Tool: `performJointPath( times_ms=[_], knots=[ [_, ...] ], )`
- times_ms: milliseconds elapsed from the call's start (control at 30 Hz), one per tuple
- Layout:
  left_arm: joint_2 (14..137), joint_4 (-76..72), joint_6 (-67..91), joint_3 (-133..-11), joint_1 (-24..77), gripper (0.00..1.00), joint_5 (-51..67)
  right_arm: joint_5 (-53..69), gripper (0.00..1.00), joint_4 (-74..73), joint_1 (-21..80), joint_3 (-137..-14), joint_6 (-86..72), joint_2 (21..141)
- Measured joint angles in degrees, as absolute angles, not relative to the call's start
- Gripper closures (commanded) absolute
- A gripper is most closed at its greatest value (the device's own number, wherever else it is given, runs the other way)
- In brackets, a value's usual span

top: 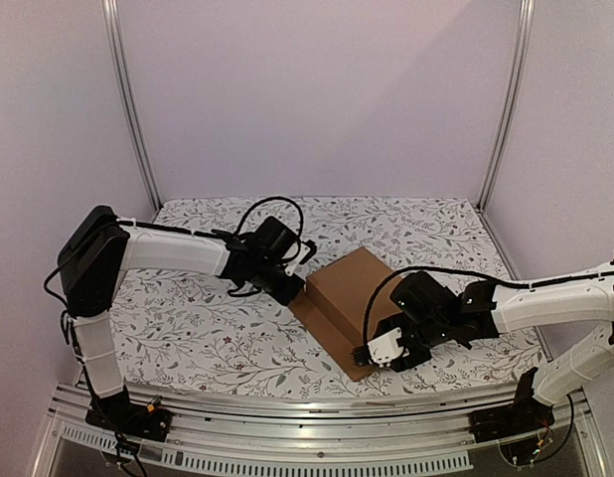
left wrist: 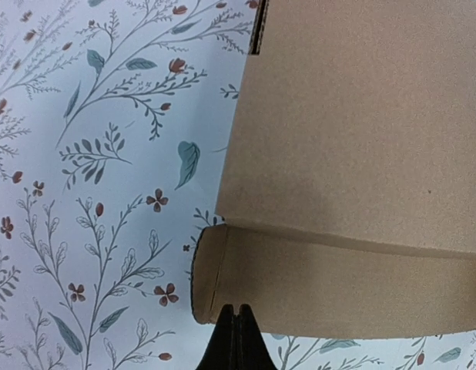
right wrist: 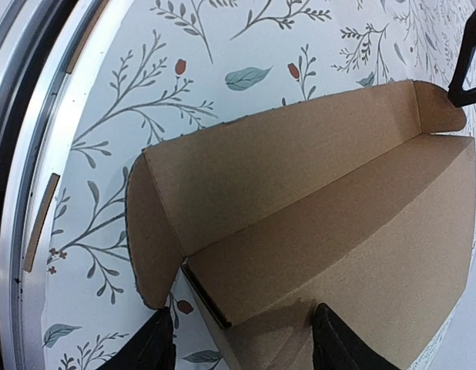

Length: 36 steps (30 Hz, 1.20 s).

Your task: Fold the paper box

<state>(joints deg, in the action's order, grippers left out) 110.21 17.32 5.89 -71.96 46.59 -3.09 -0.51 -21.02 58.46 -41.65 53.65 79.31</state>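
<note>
Starting left: got the left gripper (top: 292, 286) clenched tight on nothing, tips butted against the left corner of the paper box (top: 352, 288). Only clear from the left wrist cam, with the shut fingers (left wrist: 226, 351) touching a rounded flap edge. Can spot the box on the floral cloth (top: 188, 328), slightly right of centre, between both arms. Further right, found the right gripper (top: 382, 350) at the near corner. Can't judge it from overhead, but the right wrist cam gives released, spread fingers (right wrist: 149, 347) straddling the front wall. Also shows the flap sticking out.
</note>
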Motion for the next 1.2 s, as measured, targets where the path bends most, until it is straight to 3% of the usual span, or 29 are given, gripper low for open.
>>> performJointPath(
  times_ms=[200,500,667,900,1067,1200],
  knots=[
    [110.2,18.3,5.9,-71.9,46.6,0.98,-2.5,0.3,0.37,-22.0,58.4,-42.0,53.9,79.2],
    [102.8,17.2,6.3,-64.8,46.6,0.66,-3.4,2.1,0.25,-34.4,56.4,-48.6,51.3,76.4],
    [100.1,14.4,5.7,-63.0,46.6,0.54,-4.9,5.3,0.18,-38.8,51.0,-56.7,49.2,74.7],
    [103.7,11.5,4.9,-64.1,46.6,0.52,-5.1,16.2,0.15,-41.0,31.8,-66.5,42.2,80.3],
    [107.8,10.1,4.3,-66.0,46.6,0.59,-4.4,22.1,0.15,-41.1,21.7,-72.3,34.8,91.9],
    [109.8,9.3,4.1,-66.7,46.6,0.65,-3.4,25.2,0.15,-42.9,19.5,-74.1,31.1,100.0]
  ],
)
